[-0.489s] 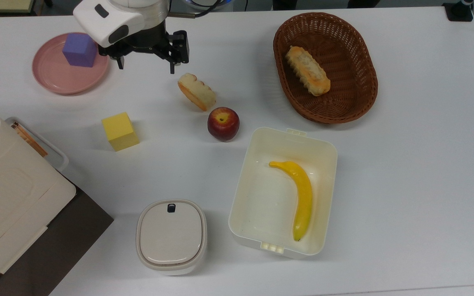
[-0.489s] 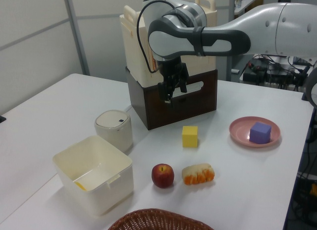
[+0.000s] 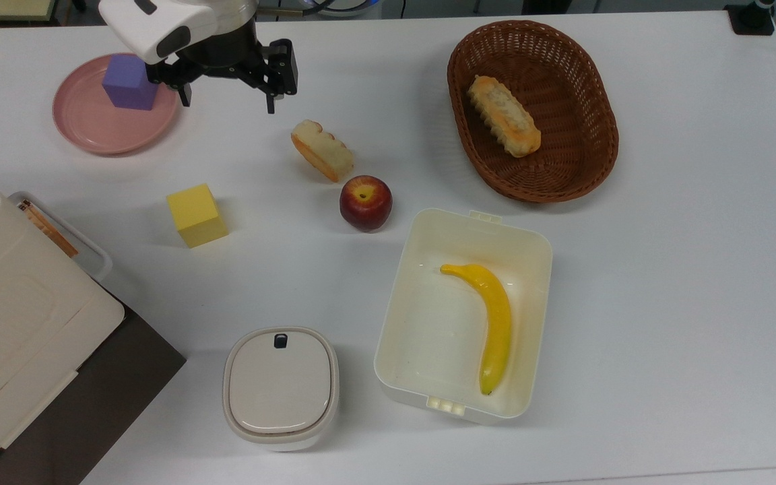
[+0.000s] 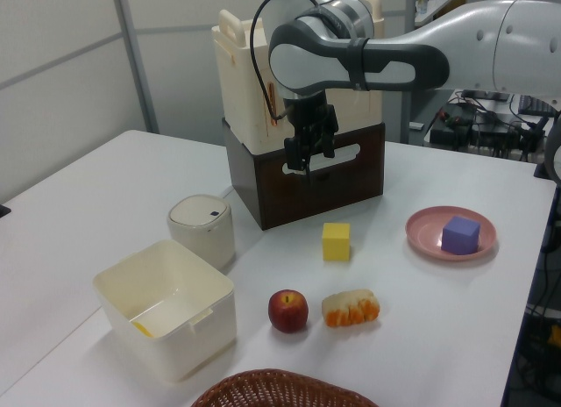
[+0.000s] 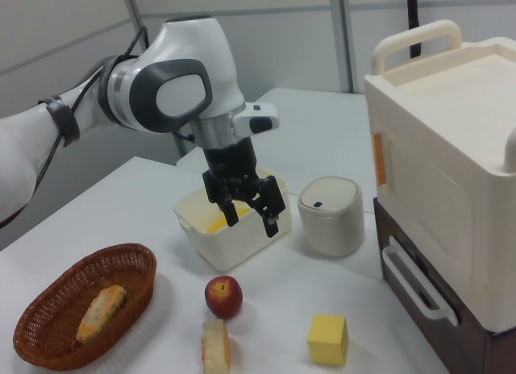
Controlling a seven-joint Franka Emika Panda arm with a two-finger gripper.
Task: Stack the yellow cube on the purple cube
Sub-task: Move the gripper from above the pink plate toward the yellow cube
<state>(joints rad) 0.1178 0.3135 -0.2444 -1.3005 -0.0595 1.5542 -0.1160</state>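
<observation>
The yellow cube (image 3: 196, 215) (image 4: 336, 241) (image 5: 328, 339) rests alone on the white table. On a pink plate (image 3: 88, 128) (image 4: 426, 228) at the top view's upper left sits the purple cube (image 3: 127, 82) (image 4: 460, 234). My gripper (image 3: 228, 101) (image 4: 303, 163) (image 5: 251, 221) hangs in the air, open, with nothing between its fingers. In the top view it is just right of the purple cube and well above the yellow cube. The arm's white housing covers a corner of the purple cube in the top view.
A bread piece (image 3: 322, 149) and a red apple (image 3: 366, 202) lie right of the yellow cube. A wicker basket (image 3: 605, 145) holds a loaf. A white box (image 3: 536, 323) holds a banana (image 3: 492, 316). A lidded white pot (image 3: 280, 387) and a cream-and-brown case (image 3: 4, 337) stand nearby.
The gripper has shifted toward the top view's upper left, closer to the purple cube, and risen slightly in the left view. It stays open. The objects have not moved.
</observation>
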